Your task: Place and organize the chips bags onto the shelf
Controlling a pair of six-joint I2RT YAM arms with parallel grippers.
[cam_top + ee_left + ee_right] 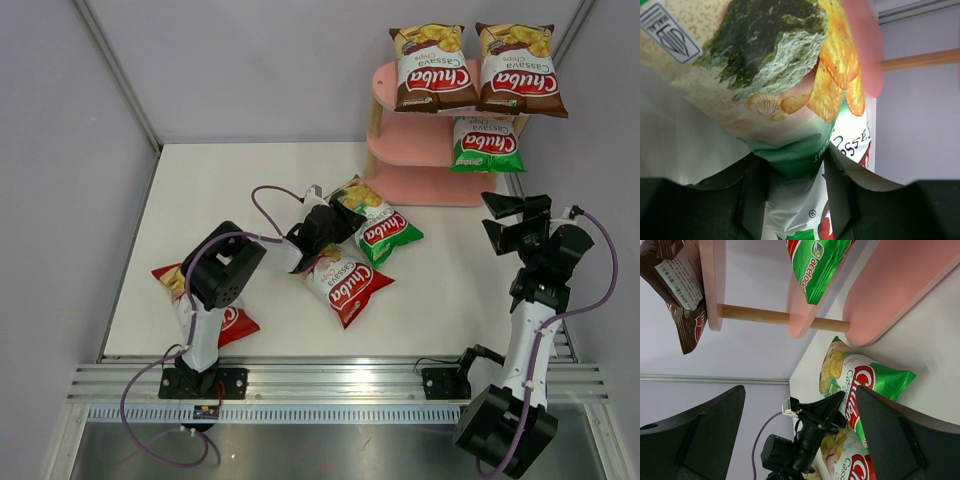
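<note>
Grip comes first here: your left gripper [795,170] has the side of the green bag [378,228] between its fingers, which are still closing, so do not treat it as clamped yet. The bag lies flat on the table [250,180], just in front of the shelf [412,142]. Its near corner is against the red bag [346,284], and you cannot tell from above which one lies on top.

Lift straight up before you swing, so the red bag is not dragged along. A glossy, air-filled bag held by its side will likely sway, so go slowly. The free place looks to be on the middle board, left of the second green bag [486,146]; the brown bags [432,68] fill the top. Come in from the front, clear of the wooden posts [765,316].

Your right gripper [507,220] hangs beside the shelf, jaws wide apart, holding nothing. Another red bag [235,322] lies partly under your left arm.

The table is white and matte, boxed in by pale grey walls [260,70], with a metal rail [320,385] along the near edge.
</note>
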